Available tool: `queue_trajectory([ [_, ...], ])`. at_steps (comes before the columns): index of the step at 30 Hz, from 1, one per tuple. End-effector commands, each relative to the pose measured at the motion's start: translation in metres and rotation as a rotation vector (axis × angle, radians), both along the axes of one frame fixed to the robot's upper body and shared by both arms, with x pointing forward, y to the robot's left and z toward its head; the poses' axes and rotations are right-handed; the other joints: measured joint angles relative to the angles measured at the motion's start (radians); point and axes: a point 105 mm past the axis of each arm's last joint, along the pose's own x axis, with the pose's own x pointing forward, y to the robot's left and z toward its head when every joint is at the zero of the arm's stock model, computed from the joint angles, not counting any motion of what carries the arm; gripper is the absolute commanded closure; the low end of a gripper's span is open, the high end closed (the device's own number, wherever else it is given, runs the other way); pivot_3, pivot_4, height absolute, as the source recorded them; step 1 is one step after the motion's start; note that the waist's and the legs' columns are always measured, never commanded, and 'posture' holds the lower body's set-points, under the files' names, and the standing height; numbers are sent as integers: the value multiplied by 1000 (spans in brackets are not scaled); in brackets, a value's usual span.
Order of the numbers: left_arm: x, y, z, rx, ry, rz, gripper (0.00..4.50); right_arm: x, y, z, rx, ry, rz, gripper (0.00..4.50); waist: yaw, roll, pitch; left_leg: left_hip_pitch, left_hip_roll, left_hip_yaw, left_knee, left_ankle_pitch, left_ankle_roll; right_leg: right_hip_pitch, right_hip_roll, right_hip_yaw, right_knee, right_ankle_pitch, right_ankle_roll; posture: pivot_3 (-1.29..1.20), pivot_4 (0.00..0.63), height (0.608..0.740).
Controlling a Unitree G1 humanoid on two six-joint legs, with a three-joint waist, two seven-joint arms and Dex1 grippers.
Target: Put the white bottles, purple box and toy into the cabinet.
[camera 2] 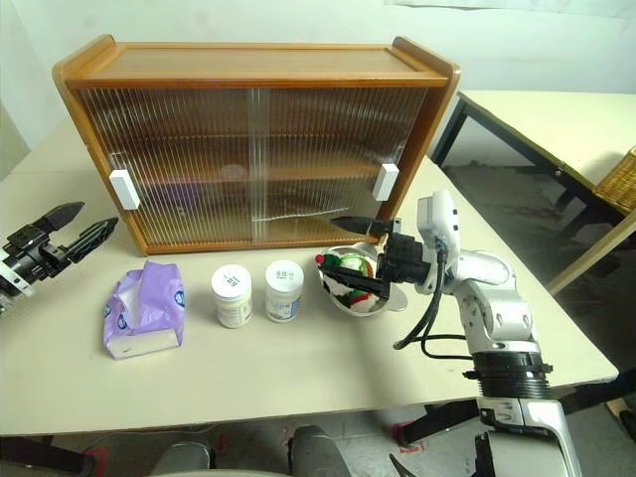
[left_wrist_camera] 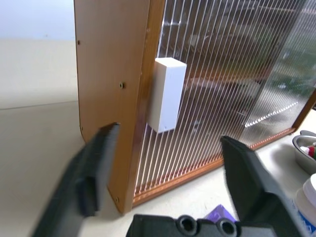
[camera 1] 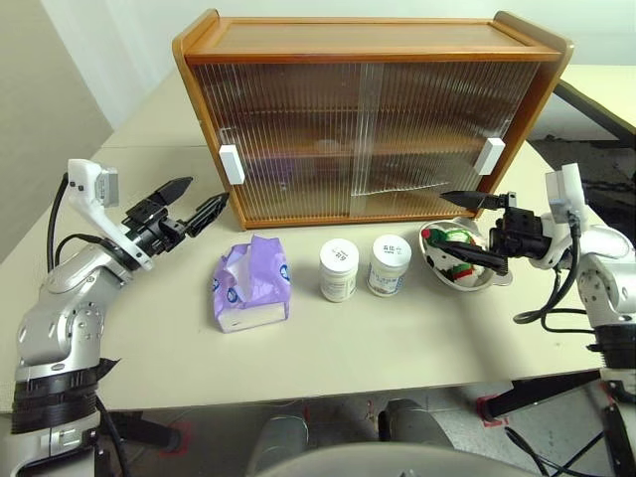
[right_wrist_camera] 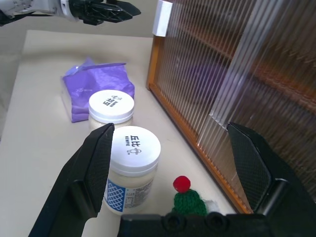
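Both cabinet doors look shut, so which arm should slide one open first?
Left, probably. The left claw is open and aimed at the left door's white handle, close beside it. The right claw hangs open over the bowl with the toy.

Both white bottles (right_wrist_camera: 129, 170) carry dark print on their lids (right_wrist_camera: 135, 143), too small to read reliably.

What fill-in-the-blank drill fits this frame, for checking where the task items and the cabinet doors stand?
1. Both sliding doors of the cabinet are ____.
2. The toy lies in a metal ____.
3. The purple box lies on the table, to the ____ of the two white bottles as the head camera sees them.
4. The left gripper is open near the cabinet's ____ white handle.

Missing words: shut; bowl; left; left
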Motion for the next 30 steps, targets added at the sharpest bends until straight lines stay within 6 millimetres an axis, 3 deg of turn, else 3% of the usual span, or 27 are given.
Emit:
queue_trajectory([
  [1,5,0,0,1,-8,8,1644,-2,-1,2,-12,-23,-11,0,-2,0,0,0,0,0,0,0,0,0,0,0,0,0,0,-89,0,740],
  [9,8,9,5,-4,-42,60,4462,-1,0,1,-7,-24,-23,0,-9,0,0,0,0,0,2,0,1,0,0,0,0,0,0,-92,0,740],
  [30,40,-12,1,-32,-95,67,4462,-2,-3,-1,-2,-31,-53,0,-16,0,0,-6,0,0,16,-6,5,1,1,0,0,2,-4,-126,0,740],
])
